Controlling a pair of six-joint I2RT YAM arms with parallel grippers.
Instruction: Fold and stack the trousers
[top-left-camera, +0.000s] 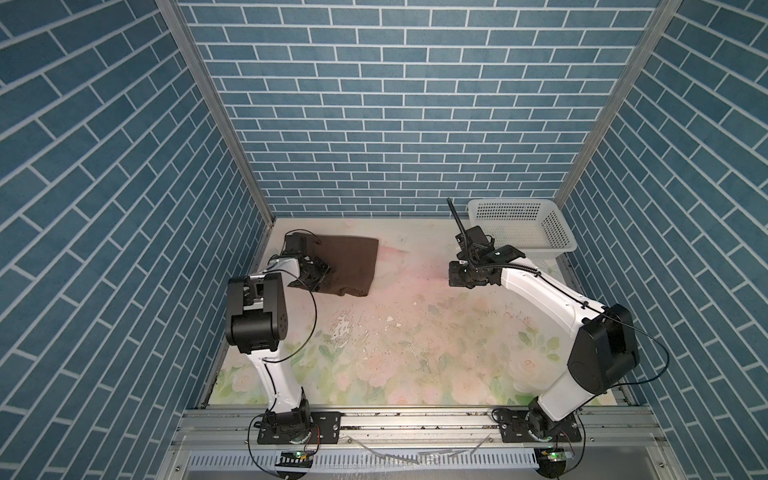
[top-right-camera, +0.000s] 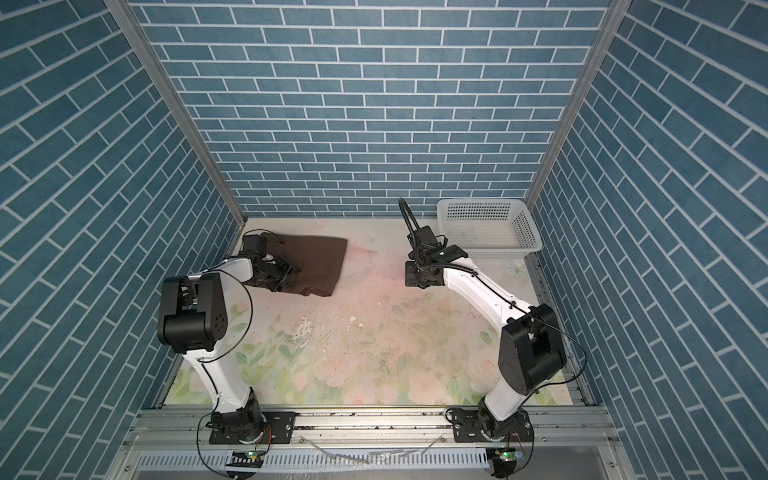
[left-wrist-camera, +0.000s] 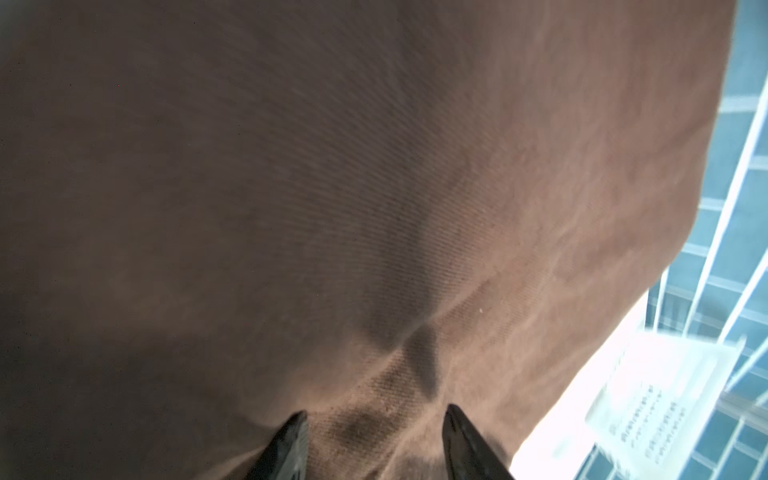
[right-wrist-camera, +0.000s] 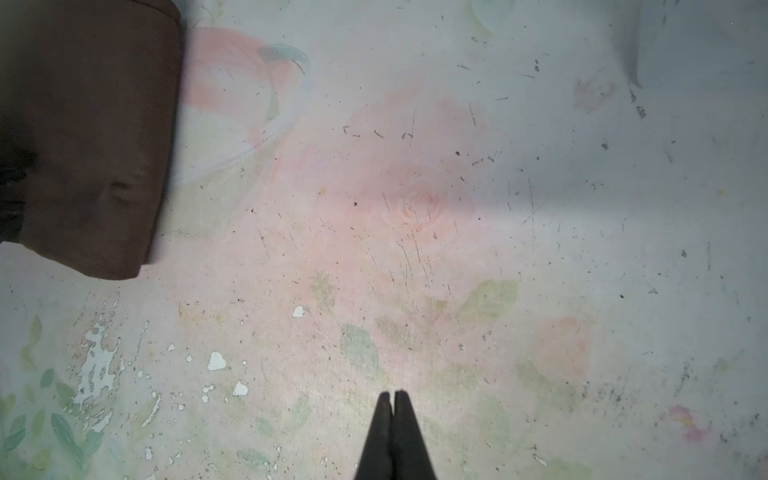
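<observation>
The dark brown trousers (top-left-camera: 349, 262) (top-right-camera: 320, 257) lie folded into a compact rectangle at the far left of the flowered table in both top views. My left gripper (top-left-camera: 309, 276) (top-right-camera: 278, 274) sits at their near left edge. In the left wrist view its jaws (left-wrist-camera: 376, 411) stand apart, closed on a thick bunched fold of the brown fabric (left-wrist-camera: 374, 187), with creases fanning out from the grip. A white tag (left-wrist-camera: 648, 411) shows beside the cloth. My right gripper (top-left-camera: 457, 276) (right-wrist-camera: 394, 392) hovers shut and empty over bare table, well right of the trousers (right-wrist-camera: 91, 137).
A white perforated basket (top-left-camera: 557, 232) (top-right-camera: 528, 232) stands in the far right corner, behind the right arm. Blue brick-pattern walls close in the table on three sides. The tabletop (top-left-camera: 415, 332) has chipped paint near its middle.
</observation>
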